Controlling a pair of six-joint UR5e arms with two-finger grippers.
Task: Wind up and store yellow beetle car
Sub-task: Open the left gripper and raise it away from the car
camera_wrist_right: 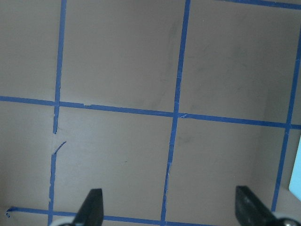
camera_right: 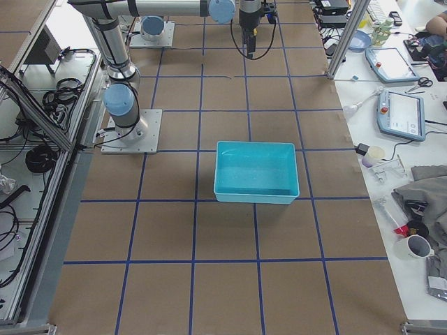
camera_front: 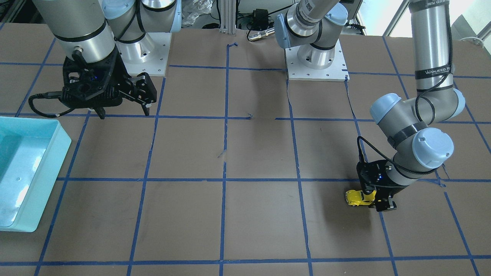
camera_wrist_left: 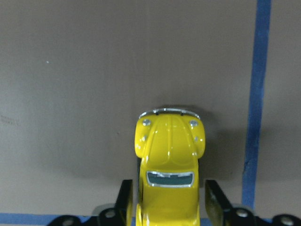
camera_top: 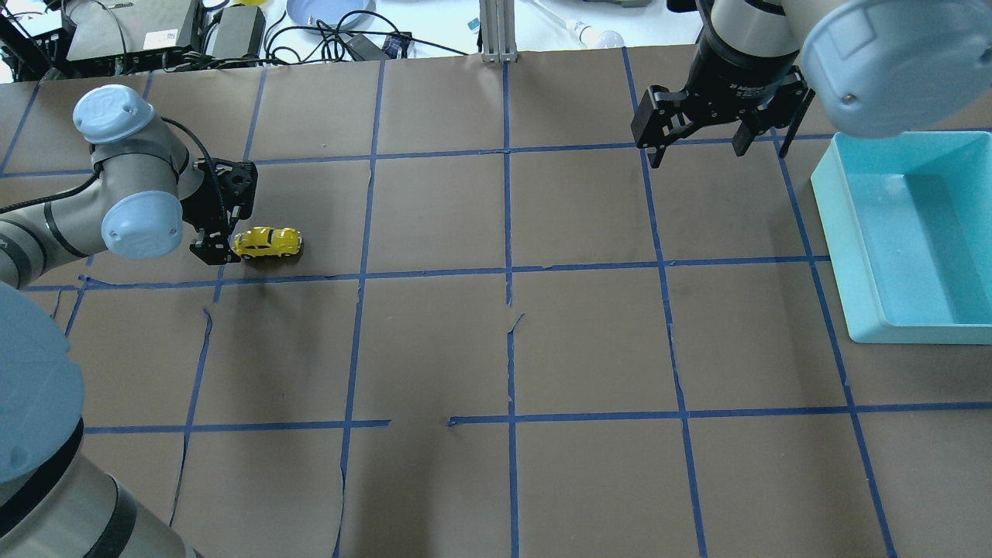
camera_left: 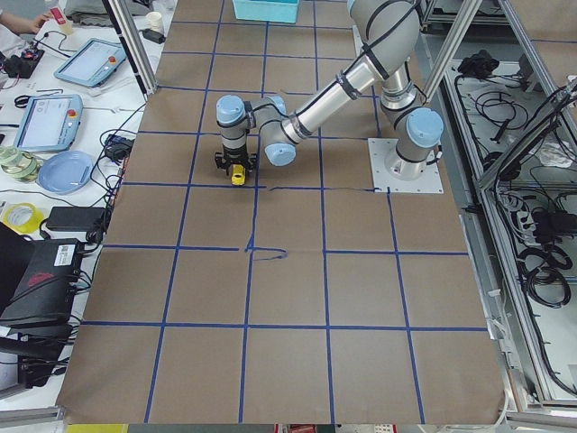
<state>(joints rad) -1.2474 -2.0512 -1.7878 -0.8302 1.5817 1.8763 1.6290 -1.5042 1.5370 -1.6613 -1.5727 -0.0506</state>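
The yellow beetle car stands on the brown table at the robot's far left, also in the front view and the left side view. My left gripper is low at its rear. In the left wrist view the car points away from the camera, and the two fingers stand on both sides of its back half, opening around it with its wheels on the table. My right gripper hangs open and empty over the far right of the table; its fingers stand wide apart.
A light teal bin stands open at the table's right edge, also in the front view and the right side view, close to my right gripper. Blue tape lines grid the brown table.
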